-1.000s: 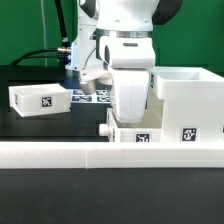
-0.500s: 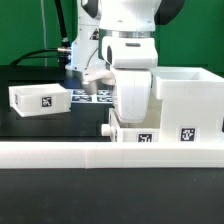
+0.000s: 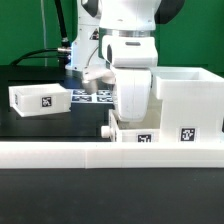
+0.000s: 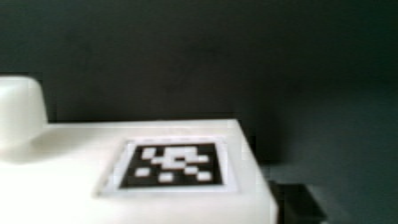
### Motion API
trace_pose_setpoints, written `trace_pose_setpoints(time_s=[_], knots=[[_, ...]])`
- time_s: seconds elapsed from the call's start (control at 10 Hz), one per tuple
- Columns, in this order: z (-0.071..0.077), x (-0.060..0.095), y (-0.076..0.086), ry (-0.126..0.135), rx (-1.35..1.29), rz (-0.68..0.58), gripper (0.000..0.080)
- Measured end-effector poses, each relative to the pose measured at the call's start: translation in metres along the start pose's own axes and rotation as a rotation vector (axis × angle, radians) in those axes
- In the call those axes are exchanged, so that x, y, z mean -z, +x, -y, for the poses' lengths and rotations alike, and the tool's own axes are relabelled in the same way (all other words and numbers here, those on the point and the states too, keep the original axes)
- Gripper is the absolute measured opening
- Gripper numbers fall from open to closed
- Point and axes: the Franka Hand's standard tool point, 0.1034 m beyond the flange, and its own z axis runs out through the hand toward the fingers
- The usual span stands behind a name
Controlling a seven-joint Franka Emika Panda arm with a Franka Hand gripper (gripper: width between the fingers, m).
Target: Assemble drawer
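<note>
Two trays we log by the housing (image 3: 190, 98): near tray (image 3: 133, 136) just beside it, under the pincer (image 3: 131, 118); far tray (image 3: 40, 99) well apart. Pincer width we cannot tell.

The black worktop (image 3: 30, 125) carries five things. Toward the exterior view's left sits a small white tray (image 3: 40, 99), its square tag facing the camera. Near it, toward the middle, the marker board (image 3: 97, 96) lies flat. A second tray (image 3: 133, 136) (partly hidden by the arm) stands just beside the hollow housing (image 3: 190, 100) at the exterior view's right. A long low white rail (image 3: 100, 158) runs across the front.
</note>
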Motion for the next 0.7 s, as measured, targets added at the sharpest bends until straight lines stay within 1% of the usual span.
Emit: trace_pose_setpoints(time_s=[0.1, 0.2, 0.3, 0.4, 0.5, 0.7], knots=[[-0.004, 0.007, 0.001, -0.01, 0.001, 0.002, 0.0399], [-0.005, 0.014, 0.001, -0.008, -0.005, 0.006, 0.0582], [-0.006, 0.019, 0.001, -0.008, -0.005, 0.009, 0.0582], [-0.008, 0.026, 0.0, -0.009, -0.006, 0.013, 0.0639], [-0.009, 0.032, -0.004, -0.009, -0.005, 0.017, 0.0639], [-0.013, 0.043, -0.02, -0.001, -0.009, 0.027, 0.0648]])
